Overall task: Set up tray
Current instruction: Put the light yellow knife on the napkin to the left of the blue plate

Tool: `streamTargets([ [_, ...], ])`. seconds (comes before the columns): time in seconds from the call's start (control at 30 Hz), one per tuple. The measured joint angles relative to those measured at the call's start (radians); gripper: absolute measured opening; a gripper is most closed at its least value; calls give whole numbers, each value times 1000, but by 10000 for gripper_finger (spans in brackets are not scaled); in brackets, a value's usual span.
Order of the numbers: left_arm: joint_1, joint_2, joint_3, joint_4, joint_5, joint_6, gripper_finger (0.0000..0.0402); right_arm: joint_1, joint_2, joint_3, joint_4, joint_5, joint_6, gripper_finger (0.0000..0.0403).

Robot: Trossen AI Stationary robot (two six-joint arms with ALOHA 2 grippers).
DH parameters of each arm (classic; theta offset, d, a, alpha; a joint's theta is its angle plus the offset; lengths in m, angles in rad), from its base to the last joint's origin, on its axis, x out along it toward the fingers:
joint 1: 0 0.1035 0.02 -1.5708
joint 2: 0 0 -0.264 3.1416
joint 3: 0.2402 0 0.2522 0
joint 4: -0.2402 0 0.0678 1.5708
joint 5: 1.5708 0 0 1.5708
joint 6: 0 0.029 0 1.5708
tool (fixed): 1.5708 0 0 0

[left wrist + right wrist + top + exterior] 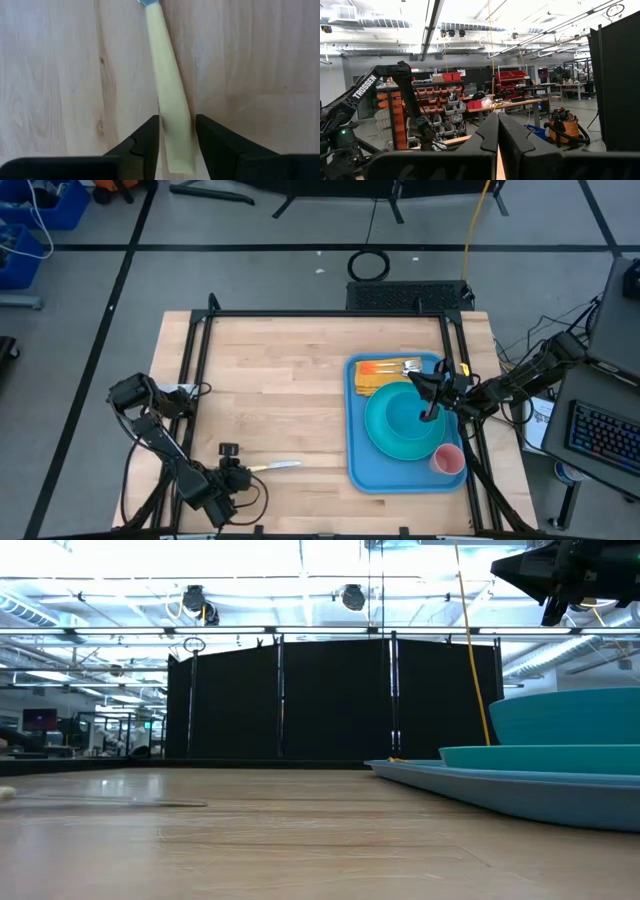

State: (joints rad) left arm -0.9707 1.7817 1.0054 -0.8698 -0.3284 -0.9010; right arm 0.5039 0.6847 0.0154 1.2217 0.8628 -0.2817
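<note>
**Left gripper at the knife, tray loaded on the right**

From above, I see the tray on the right half of the table, holding a turquoise plate, a bowl on it, a pink cup in the near right corner and a yellow napkin with a fork at the far end. My right gripper hangs over the bowl. My left gripper sits at the near left, at the handle end of a knife lying flat on the wood.

At table height, the tray fills the right side, the plate and bowl stacked on it. The right gripper hangs above them. The knife shows as a thin line at far left.

On my left wrist camera, the fingers stand apart on either side of the pale knife handle, released around it rather than clamped; I cannot tell whether they touch it.

On my right wrist camera, the right gripper is clenched, its fingers pressed together with nothing between them.
</note>
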Motion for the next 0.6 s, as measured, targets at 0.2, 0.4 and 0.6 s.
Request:
streamTargets([
  [0.2,0,-1,1,-33,15,-18,158,0,0,0,0,0,0,0],
  [0.4,0,-1,2,-141,100,-38,163,0,0,0,0,0,0,0],
  [0.6,-30,-1,1,-167,126,-44,163,0,0,0,0,0,0,0],
])
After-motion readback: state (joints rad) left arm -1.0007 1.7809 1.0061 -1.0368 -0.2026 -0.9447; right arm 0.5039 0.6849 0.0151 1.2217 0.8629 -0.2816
